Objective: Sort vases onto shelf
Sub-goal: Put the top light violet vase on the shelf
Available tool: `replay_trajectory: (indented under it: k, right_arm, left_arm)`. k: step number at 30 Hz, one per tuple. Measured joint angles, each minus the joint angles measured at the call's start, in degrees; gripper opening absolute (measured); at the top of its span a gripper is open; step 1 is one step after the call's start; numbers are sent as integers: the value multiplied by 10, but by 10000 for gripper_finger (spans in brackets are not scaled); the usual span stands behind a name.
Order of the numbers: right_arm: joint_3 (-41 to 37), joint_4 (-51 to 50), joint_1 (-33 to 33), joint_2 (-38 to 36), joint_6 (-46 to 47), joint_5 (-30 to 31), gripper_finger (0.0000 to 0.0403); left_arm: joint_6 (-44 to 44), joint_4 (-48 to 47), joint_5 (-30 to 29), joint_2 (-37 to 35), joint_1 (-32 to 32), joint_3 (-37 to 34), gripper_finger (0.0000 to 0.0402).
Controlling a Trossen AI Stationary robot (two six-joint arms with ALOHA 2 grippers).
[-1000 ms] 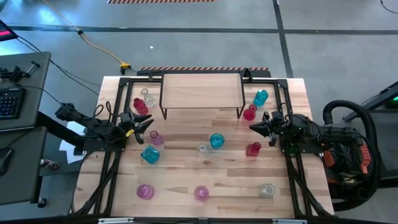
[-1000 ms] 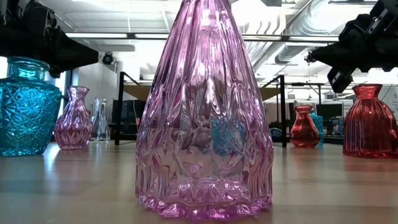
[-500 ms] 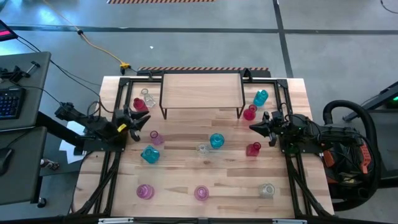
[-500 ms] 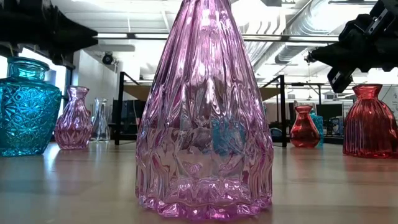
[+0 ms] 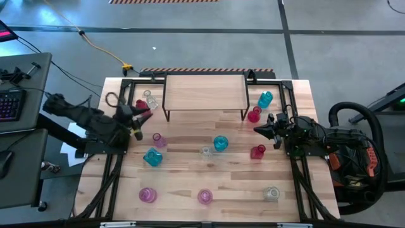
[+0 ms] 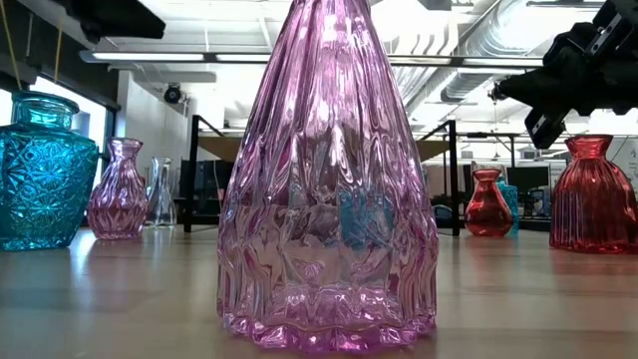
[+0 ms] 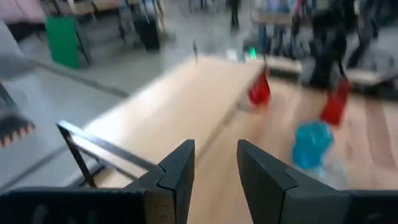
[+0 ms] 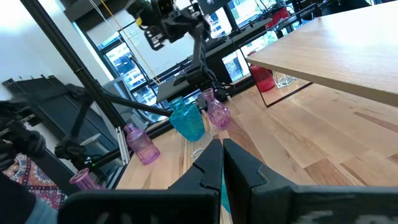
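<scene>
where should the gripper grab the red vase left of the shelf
Take the red vase by its narrow neck, coming from above. It stands upright, and the neck is slimmer than the bulbous body. A clear vase and the shelf crowd its sides. The left gripper is nearest.

Glossy ribbed glass vases (image 6: 327, 189) stand on a matt light-wood shelf-side table (image 5: 190, 177).

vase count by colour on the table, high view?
Pink vases: 3
Teal vases: 3
Clear vases: 3
Red vases: 3
Total: 12
</scene>
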Motion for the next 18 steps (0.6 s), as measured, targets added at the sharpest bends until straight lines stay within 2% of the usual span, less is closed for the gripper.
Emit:
replay_trajectory:
  k: [4, 8, 13, 18]
  right_arm:
    - [0, 0, 0, 0, 0, 0, 0]
    - [0, 0, 0, 0, 0, 0, 0]
    - [0, 0, 0, 0, 0, 0, 0]
    - [0, 0, 0, 0, 0, 0, 0]
  left_arm:
    - [-126, -183, 83, 95, 0, 99, 113]
    - [-237, -313, 145, 175, 0, 152, 113]
    - [-313, -357, 230, 239, 18, 161, 113]
    - [-322, -364, 327, 277, 82, 161, 113]
